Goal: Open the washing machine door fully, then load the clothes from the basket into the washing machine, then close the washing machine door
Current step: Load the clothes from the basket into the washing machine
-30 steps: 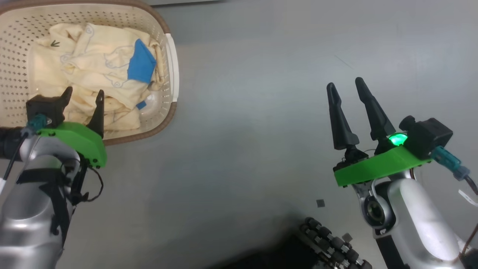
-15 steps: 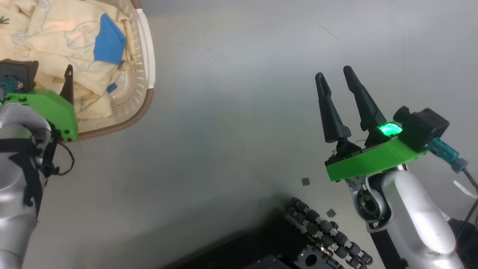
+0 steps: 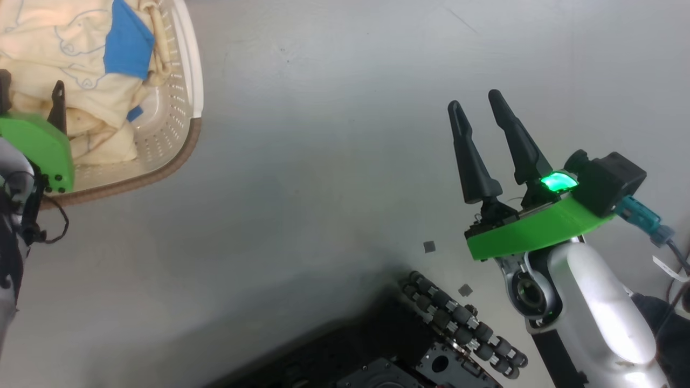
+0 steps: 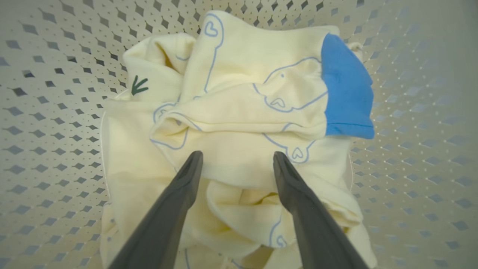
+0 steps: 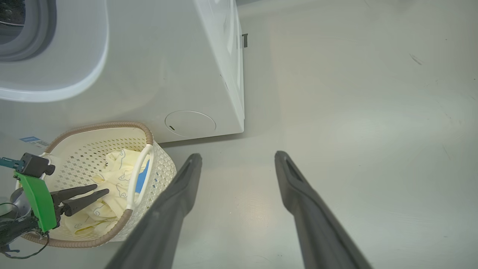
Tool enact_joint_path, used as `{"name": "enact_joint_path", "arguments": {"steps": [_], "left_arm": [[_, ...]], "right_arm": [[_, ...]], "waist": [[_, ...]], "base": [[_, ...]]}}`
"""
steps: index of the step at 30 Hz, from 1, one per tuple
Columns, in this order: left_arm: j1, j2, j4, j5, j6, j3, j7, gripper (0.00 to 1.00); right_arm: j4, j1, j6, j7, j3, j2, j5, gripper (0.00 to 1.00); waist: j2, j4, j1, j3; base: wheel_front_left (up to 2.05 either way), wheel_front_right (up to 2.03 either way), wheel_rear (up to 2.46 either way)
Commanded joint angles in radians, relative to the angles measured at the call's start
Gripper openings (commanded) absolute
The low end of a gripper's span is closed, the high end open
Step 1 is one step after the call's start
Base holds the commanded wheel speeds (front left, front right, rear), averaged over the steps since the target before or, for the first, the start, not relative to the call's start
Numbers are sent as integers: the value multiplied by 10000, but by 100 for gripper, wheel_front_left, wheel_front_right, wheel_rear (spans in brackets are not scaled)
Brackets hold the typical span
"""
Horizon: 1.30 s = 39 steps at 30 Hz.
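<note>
Loading's barely begun, we'd say. The clothes (image 4: 239, 112) all sit in the basket (image 5: 160, 164), parked right by the washer (image 5: 168, 74). Our left pincer (image 4: 237, 154) is spread wide over the pile, gripping nothing. The right pincer (image 3: 474, 99) hangs released above the floor (image 3: 323, 161). The washer's opening (image 5: 22, 33) looks uncovered, so the door's probably open. To do: grab the lot, stuff it in, shut up.
</note>
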Motion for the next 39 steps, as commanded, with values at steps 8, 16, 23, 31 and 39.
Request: {"name": "enact_joint_path", "arguments": {"steps": [8, 16, 23, 31, 39], "left_arm": [[-273, 694, -235, 134, 56, 58, 347, 100], [-488, 862, -447, 193, 72, -117, 670, 100], [-583, 812, -559, 190, 61, -318, 858, 100], [-757, 793, -444, 266, 44, -613, 1023, 36], [-1034, 671, -345, 261, 30, -815, 906, 0]], "right_arm": [[-353, 204, 44, -94, 261, -112, 177, 100], [-398, 234, 44, -94, 331, -112, 309, 100], [-493, 340, 44, -94, 209, -112, 295, 100], [-631, 540, 44, -94, -53, -112, 182, 100], [-657, 538, 44, -94, -156, -112, 153, 100]], "waist": [[0, -115, 0, 276], [0, -281, 0, 533], [0, -241, 0, 633], [0, -174, 0, 732], [0, -91, 0, 822]], "base": [[0, 0, 0], [0, 0, 0], [0, 0, 0], [0, 0, 0], [0, 0, 0]]}}
